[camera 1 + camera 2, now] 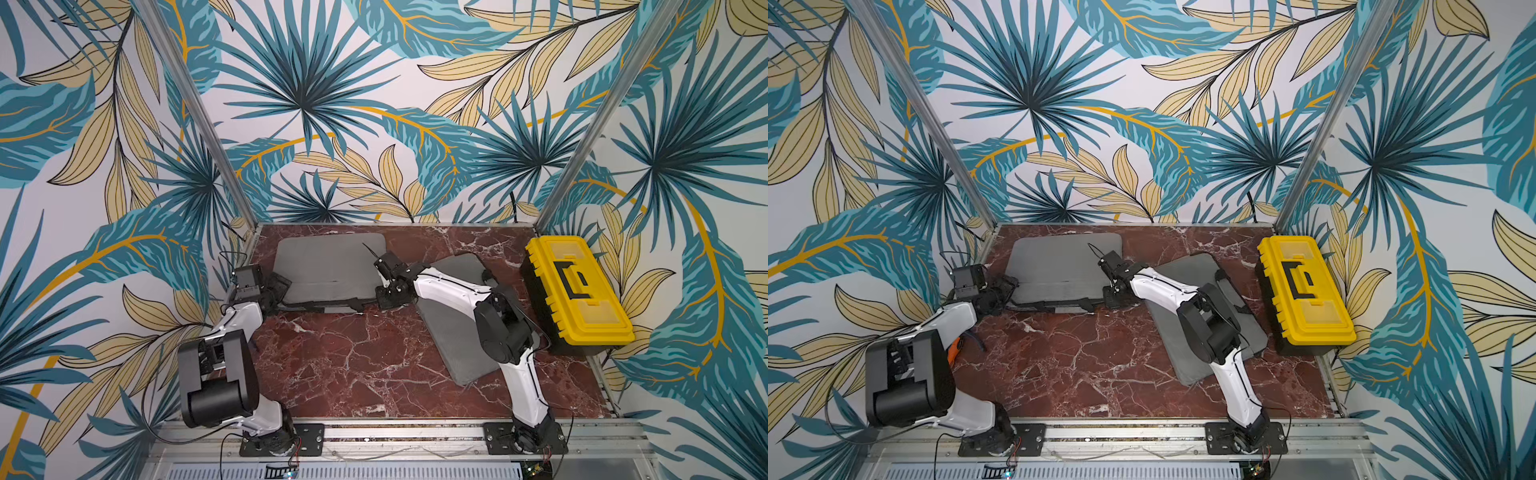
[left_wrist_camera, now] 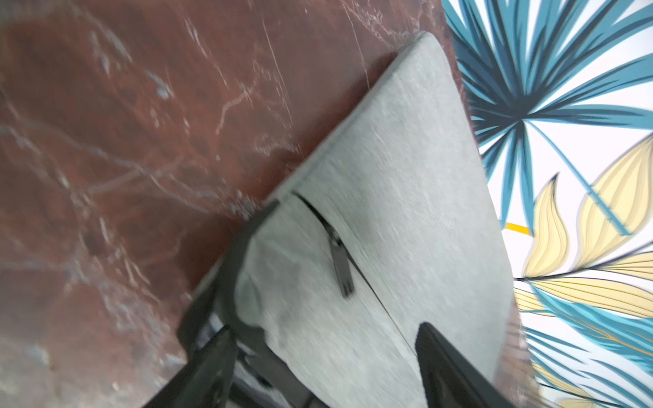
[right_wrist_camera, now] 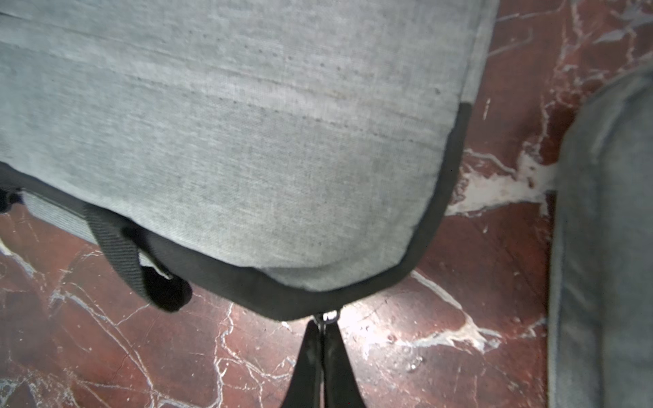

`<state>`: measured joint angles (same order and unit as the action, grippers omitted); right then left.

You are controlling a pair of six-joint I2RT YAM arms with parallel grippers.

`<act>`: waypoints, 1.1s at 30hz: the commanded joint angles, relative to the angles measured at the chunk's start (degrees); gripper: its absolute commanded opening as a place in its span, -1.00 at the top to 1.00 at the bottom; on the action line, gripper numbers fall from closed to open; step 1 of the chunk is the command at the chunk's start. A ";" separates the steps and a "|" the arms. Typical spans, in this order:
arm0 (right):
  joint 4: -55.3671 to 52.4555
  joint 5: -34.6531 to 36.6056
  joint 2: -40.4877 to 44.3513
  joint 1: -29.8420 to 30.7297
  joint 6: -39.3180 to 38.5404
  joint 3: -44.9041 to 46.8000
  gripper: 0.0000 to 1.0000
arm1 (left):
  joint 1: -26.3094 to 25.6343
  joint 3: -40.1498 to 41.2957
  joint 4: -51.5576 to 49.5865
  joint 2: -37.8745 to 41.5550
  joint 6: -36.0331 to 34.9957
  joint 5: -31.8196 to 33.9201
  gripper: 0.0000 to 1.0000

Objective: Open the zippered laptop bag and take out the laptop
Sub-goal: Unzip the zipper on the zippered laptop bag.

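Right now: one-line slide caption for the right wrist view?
Right gripper, shut, pinches the zipper pull at the black-trimmed corner of the grey laptop bag, over the red marble table.

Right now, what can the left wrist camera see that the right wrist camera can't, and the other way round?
Only the left wrist camera shows the pocket zipper on the bag, the leafy wall, and the left gripper open around the bag's corner. Only the right wrist camera shows the right gripper shut on the zipper pull at the bag's black edge, a black strap and a second bag. Both show the same gray bag and the red marble table.
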<state>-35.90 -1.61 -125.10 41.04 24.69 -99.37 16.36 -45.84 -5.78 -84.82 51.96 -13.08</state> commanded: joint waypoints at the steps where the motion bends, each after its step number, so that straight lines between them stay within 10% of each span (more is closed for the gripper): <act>1: -0.07 -1.42 -1.25 0.27 0.64 -0.74 1.00 | 0.34 3.01 -0.52 3.38 2.71 -4.92 -0.78; 9: -0.12 -2.26 -1.38 0.28 0.23 -0.81 1.00 | -1.86 7.61 -0.54 11.07 6.04 -10.04 -0.81; 33: 1.51 -4.75 -1.77 0.32 0.82 -1.27 1.00 | -29.94 14.32 1.92 18.09 16.27 -3.28 -0.46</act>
<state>-35.83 -4.84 -125.32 41.04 24.91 -99.66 -11.90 -33.63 -5.80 -66.06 67.68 -17.15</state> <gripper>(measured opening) 0.047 0.733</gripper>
